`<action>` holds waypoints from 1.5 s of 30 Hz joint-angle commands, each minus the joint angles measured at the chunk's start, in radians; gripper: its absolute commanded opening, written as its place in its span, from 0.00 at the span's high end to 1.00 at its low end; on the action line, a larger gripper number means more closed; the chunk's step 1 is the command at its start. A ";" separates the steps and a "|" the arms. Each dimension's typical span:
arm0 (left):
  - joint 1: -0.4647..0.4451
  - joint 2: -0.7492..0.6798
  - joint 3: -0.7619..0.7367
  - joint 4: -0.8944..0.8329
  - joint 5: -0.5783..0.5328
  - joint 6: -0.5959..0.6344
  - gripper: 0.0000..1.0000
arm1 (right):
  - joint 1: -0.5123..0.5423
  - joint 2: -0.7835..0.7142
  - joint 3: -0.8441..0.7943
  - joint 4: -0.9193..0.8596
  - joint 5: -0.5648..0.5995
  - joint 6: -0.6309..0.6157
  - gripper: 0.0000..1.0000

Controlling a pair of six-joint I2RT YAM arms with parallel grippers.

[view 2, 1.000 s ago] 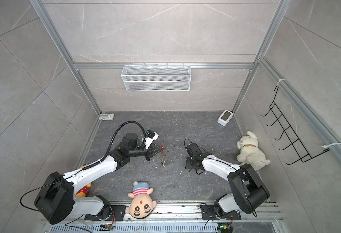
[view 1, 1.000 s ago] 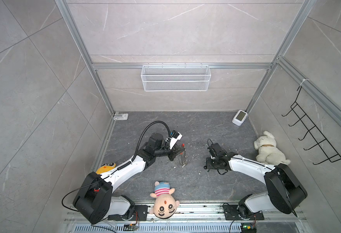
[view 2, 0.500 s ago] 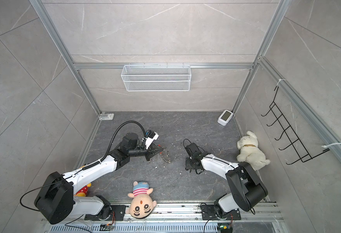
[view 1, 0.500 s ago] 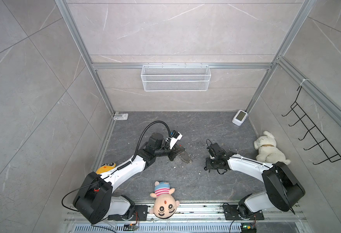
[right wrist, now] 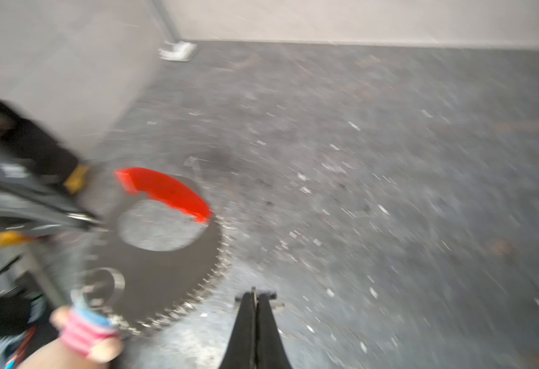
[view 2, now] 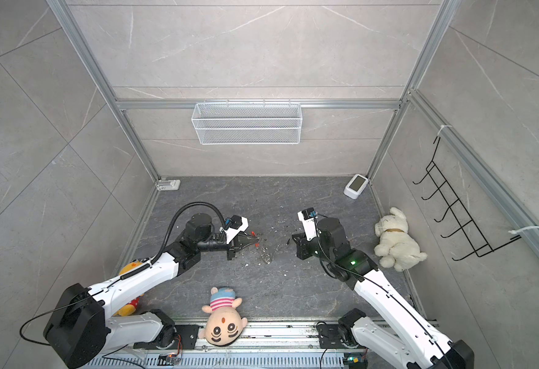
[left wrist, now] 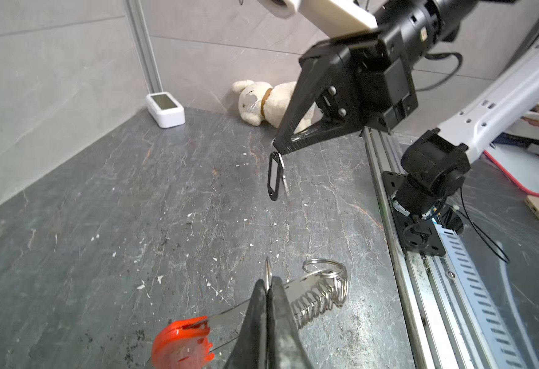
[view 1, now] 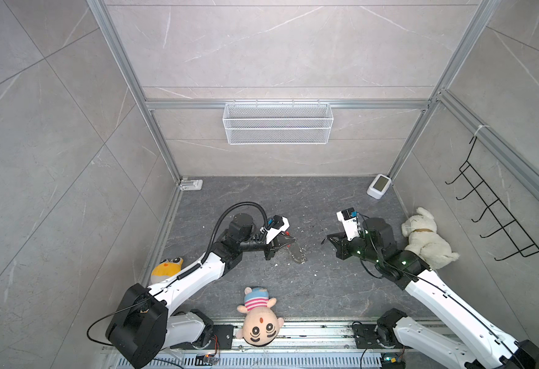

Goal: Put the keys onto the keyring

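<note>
The keyring, a metal band strung with small silver rings and bearing a red plastic segment, sticks out of my left gripper. That gripper is shut on it, and a thin ring edge shows between the tips. In both top views the keyring slants down from the left gripper toward the floor. The keys, with a black head and a short metal blade, dangle from my right gripper, which is shut on their top, raised to the right of the keyring. The right wrist view is blurred; there the right gripper is shut.
A cream plush dog lies at the right wall. A doll plush rests on the front rail, and a yellow plush sits beside the left arm. A white device stands back right, below a wire basket. A black hook rack hangs right.
My right gripper has closed and lifted off the floor, away from the keyring, with the keys hanging from it. The left gripper keeps its hold in nearly the same place.
</note>
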 commanded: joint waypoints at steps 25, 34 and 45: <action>-0.011 0.017 0.149 -0.018 0.153 0.115 1.00 | 0.025 0.196 0.199 0.021 -0.520 -0.052 1.00; -0.012 0.030 0.144 -0.016 0.150 0.112 1.00 | 0.036 0.234 0.226 0.058 -0.535 -0.028 1.00; -0.013 0.034 0.144 -0.011 0.152 0.106 1.00 | 0.050 0.275 0.262 0.008 -0.453 -0.049 1.00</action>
